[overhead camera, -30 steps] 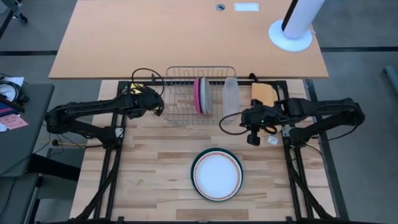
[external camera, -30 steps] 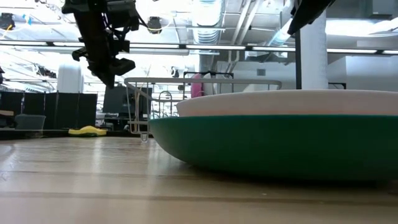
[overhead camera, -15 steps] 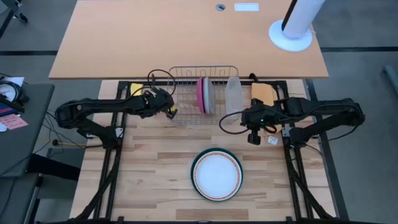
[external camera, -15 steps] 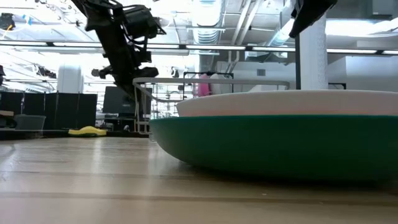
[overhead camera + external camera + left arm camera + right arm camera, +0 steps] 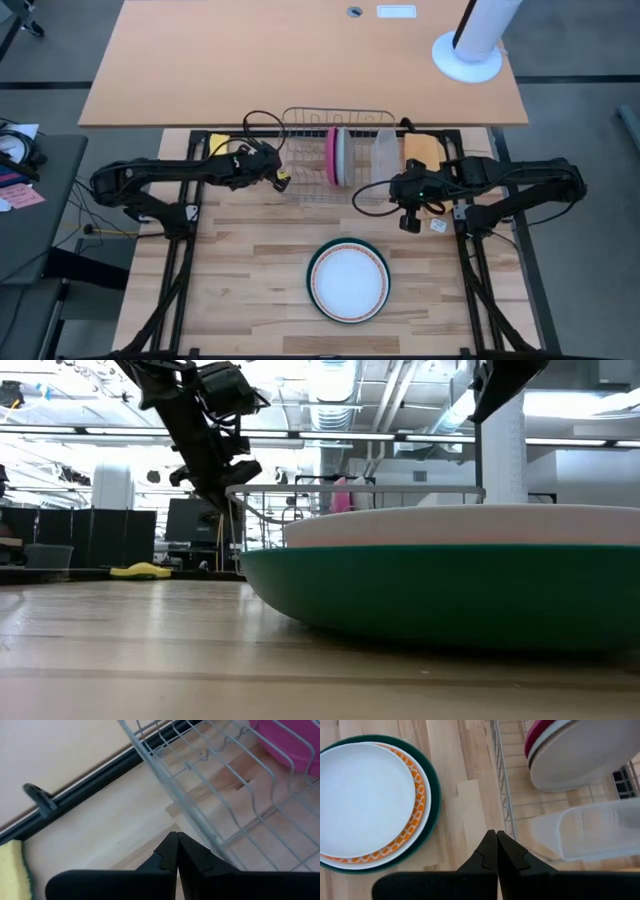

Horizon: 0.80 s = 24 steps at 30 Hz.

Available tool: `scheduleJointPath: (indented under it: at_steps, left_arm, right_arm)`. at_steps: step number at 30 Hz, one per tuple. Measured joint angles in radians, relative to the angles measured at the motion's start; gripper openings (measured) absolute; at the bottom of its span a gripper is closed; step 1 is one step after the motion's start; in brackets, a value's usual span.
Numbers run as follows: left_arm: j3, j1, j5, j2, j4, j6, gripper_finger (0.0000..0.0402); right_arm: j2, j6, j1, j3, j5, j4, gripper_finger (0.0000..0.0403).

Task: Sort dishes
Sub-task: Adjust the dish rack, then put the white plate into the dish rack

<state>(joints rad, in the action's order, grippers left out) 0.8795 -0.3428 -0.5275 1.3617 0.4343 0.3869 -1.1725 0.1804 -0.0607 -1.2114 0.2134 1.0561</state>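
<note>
Plates, high view: white plate (image 5: 348, 279) stacked on orange-patterned plate (image 5: 318, 297) and dark green plate (image 5: 313, 263) near the table's (image 5: 250, 260) front edge; magenta plate (image 5: 331, 156) and pale grey plate (image 5: 342, 157) upright in the wire rack (image 5: 305, 190) at the rear edge. Wrist views: left gripper (image 5: 176, 841) fingers pressed together beside the rack; right gripper (image 5: 496, 838) likewise closed.

wire rack (image 5: 310, 160) | clear tub (image 5: 384, 150) in rack | yellow sponge (image 5: 146, 571), probably, behind
</note>
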Motion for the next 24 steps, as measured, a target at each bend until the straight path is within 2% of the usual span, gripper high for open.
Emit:
scheduleJointPath:
  at_steps: [6,10,18,24]
  left_arm:
    - [-0.006,0.0,-0.023,-0.071,0.155,0.04,0.0]
    - [-0.003,0.01,-0.025,-0.146,0.19,0.068,0.0]
    - [-0.003,0.13,-0.027,-0.285,0.096,0.067,0.0]
    - [-0.002,0.243,0.014,-0.317,-0.013,0.016,0.0]
  right_arm:
    - [0.0,0.072,-0.026,0.0,-0.002,0.057,0.0]
    - [0.0,0.085,-0.056,0.0,-0.002,0.067,0.0]
    - [0.0,0.093,-0.113,0.0,-0.003,0.063,0.0]
    - [0.0,0.174,-0.134,0.008,0.0,-0.02,0.0]
